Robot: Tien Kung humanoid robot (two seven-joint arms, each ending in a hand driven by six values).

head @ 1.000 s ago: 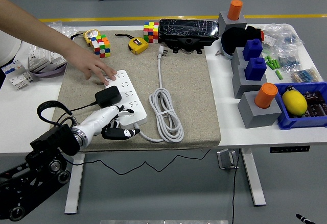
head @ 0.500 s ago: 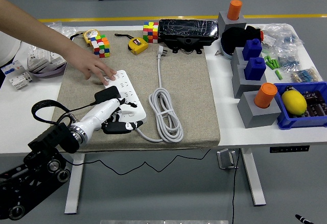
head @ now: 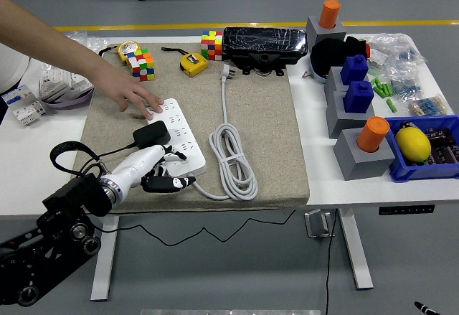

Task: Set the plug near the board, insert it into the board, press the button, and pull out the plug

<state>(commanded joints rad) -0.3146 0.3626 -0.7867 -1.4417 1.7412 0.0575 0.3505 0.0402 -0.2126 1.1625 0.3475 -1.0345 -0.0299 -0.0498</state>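
Note:
A white power strip lies on the tan mat, its grey cord coiled to the right. A black plug sits on the strip's left side, and its black cable runs off to the left. My left hand is at the strip's near end, just below the plug. Its fingers are curled and hold nothing. A person's hand rests on the strip's far end. Whether the plug's pins are seated in a socket is hidden.
The tan mat covers the table's middle. Colour cubes, a yellow tape measure and a black box line the back. Grey blocks with blue and orange caps and a blue bin stand at the right.
My left hand reached up against the plug half a second ago and has now drawn back a little toward the near edge. The plug and the person's hand stay where they were.

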